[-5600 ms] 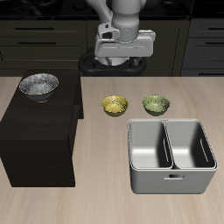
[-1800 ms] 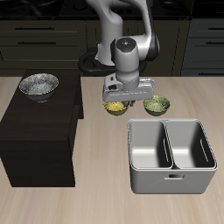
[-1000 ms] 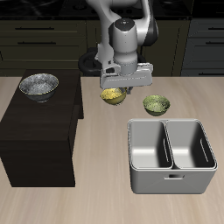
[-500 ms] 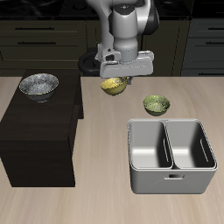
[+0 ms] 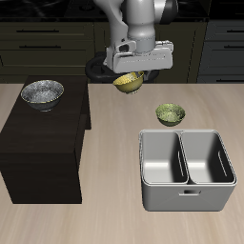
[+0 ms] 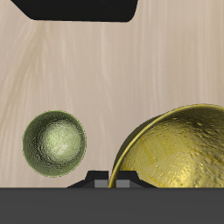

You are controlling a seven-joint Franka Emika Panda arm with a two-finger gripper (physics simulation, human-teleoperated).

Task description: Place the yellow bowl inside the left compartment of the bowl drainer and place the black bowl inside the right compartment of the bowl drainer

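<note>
- Gripper [image 5: 132, 78]: you are holding it well above the table, behind the drainer and near the table's back; it is clamping the yellow bowl by its rim
- Yellow bowl [image 5: 129, 82]: it is hanging tilted under the gripper, clear of the table, with nothing touching it from below; in the wrist view [image 6: 178, 150] it is filling much of the frame, its speckled mustard surface close to the camera
- Black bowl [image 5: 42, 92]: it is sitting upright on top of the dark cabinet, near that cabinet's back corner, well apart from the gripper and the drainer
- Drainer [image 5: 187, 195]: it is standing on the table near the front edge, slot handle facing the front; a middle wall is splitting it into two wells, and both wells are showing only bare grey metal
- Green bowl [image 5: 170, 114]: it is resting upright on the table just behind the drainer's back rim, apart from it; the wrist view [image 6: 54, 143] is showing it on bare wood beside the held yellow bowl, with a clear gap between the two
- Cabinet [image 5: 43, 152]: this dark block is standing on the table beside the drainer, with a strip of tabletop between them, and is carrying the black bowl
- Table [image 5: 105, 219]: its light wood top is bearing the cabinet, the drainer and the green bowl
</note>
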